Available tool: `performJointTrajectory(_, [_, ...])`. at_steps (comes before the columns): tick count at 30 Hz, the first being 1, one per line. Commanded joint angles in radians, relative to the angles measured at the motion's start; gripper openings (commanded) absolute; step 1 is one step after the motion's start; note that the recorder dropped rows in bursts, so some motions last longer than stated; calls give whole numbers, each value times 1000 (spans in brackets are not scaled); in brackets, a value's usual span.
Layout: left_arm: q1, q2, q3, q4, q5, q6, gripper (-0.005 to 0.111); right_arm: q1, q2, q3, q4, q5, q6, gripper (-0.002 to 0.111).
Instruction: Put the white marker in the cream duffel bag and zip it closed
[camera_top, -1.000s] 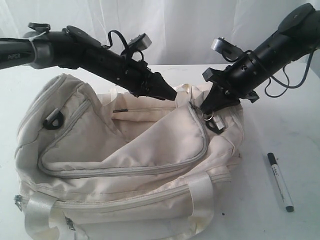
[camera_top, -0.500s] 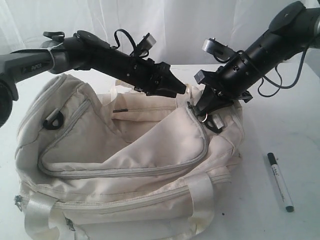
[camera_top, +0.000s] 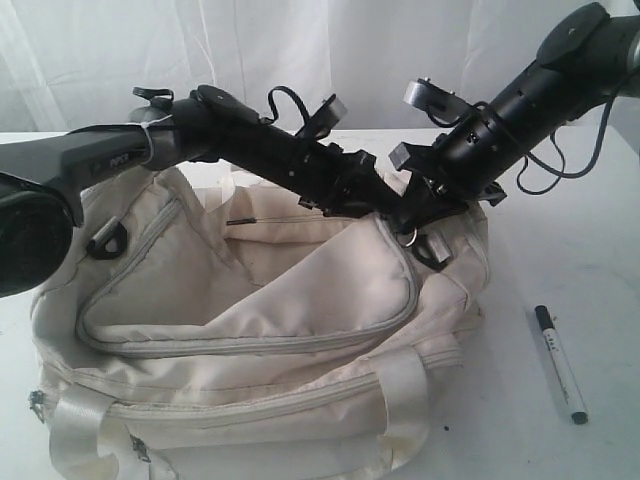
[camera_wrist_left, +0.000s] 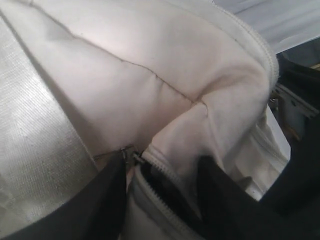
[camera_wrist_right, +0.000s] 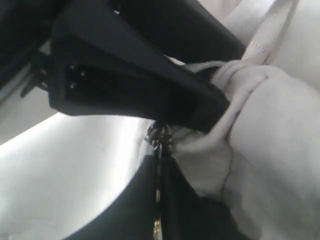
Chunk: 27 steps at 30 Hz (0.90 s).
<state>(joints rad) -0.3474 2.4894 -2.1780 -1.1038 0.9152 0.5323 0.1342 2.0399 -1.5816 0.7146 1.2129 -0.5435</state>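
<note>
Neither step was done: the white marker (camera_top: 560, 364) lay on the table (camera_top: 520, 280) beside the gaping cream duffel bag (camera_top: 250, 290). The right gripper (camera_wrist_right: 160, 150) pinched its zipper pull (camera_wrist_right: 159, 136); the left gripper (camera_wrist_left: 162, 172) straddled a fold, jaws apart.

CHANGE: left gripper (camera_top: 388, 205) advanced across cream duffel bag (camera_top: 250, 290) | now just beside right gripper (camera_top: 418, 213) | bag rim fold between its fingers (camera_wrist_left: 107, 200)

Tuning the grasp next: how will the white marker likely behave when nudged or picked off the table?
The white marker looks slim and round, lying flat on the smooth table, so it will probably roll if nudged sideways. It seems rigid and light. Its low profile likely makes a pinch from above tricky.
</note>
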Motion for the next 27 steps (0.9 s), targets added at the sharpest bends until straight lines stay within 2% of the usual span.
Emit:
performJointTrajectory(1, [-13,2,-6,-9,-6,-24,36,4,-15,0,6,8,-1,0])
performJointTrajectory(5, [-13,2,-10,-9,-53,-31,1,4,-15,0,6,8,-1,0])
performJointTrajectory(14, [-13,0,-32,-17,-113,-31,0,4,-73,48,7,8,7,0])
performJointTrajectory(20, [-13,0,-98,-17,-93,-31,0,5,-143,132,15,8,7,0])
performJointTrajectory(27, [-13,0,-103,-15,-89,-31,0,30,-196,206,11,8,7,0])
